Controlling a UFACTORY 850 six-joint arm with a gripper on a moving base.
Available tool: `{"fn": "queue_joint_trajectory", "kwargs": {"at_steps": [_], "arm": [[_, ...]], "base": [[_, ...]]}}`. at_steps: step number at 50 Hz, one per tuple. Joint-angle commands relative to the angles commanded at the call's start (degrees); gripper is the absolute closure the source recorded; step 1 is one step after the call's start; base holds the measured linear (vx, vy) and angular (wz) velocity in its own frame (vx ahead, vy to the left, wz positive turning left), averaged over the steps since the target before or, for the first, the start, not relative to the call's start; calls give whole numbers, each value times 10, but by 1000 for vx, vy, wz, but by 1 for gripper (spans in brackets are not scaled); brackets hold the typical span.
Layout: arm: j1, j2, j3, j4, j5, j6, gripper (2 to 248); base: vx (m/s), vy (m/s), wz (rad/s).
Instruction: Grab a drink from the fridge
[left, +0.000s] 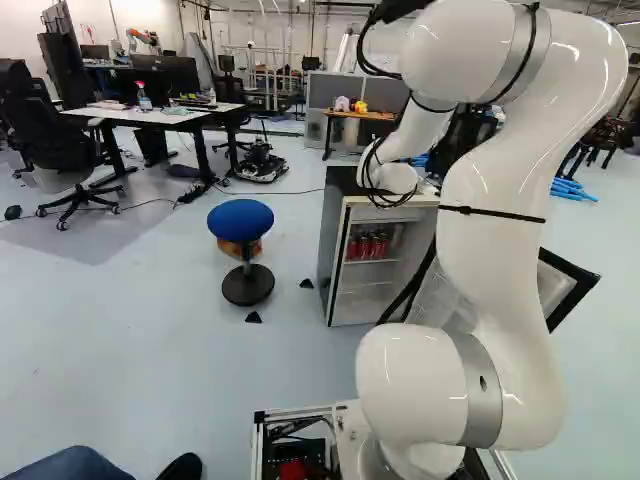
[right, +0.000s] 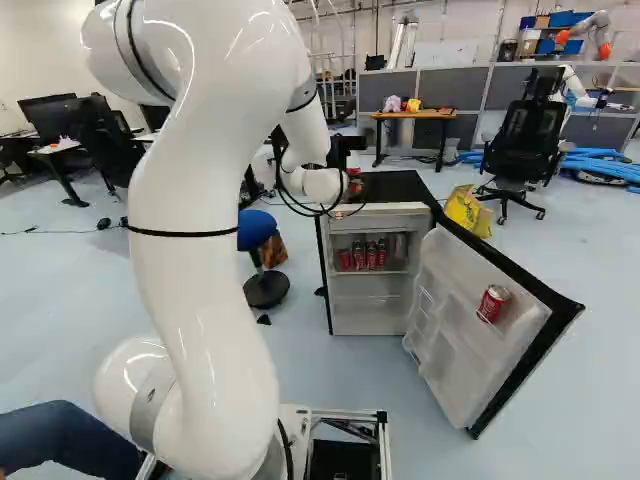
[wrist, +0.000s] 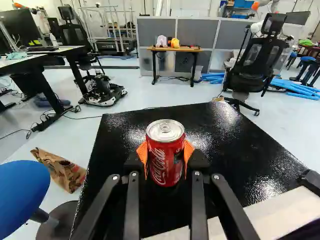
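In the right base view my gripper (right: 343, 158) is beyond the forearm at the fridge's black top (right: 398, 187), partly hidden. A red drink can (right: 355, 182) shows beside it. The wrist view has the gripper (wrist: 165, 152) shut on that upright red can (wrist: 165, 167), an orange pad on either side. Below the can is the glossy black fridge top (wrist: 215, 130); whether its base touches that surface I cannot tell. The fridge (left: 345, 290) stands with its door (right: 470, 340) swung wide. Several red cans (right: 370, 256) are on an inner shelf, and another can (right: 493, 303) sits in the door.
A blue stool (left: 240, 220) stands left of the fridge, with a brown paper bag (wrist: 62, 170) near it. The open door juts out on the right. Farther back are a wooden table (right: 412, 115), a black office chair (right: 522, 145), a yellow bag (right: 468, 210) and another robot (right: 590, 35).
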Motion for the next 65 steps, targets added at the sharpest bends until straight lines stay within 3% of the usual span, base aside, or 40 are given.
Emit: {"fn": "queue_joint_trajectory", "kwargs": {"at_steps": [26, 65], "arm": [[7, -51, -66, 0, 0, 0, 158], [7, -55, -68, 0, 0, 0, 158]], "base": [[0, 0, 0], [0, 0, 0]]}}
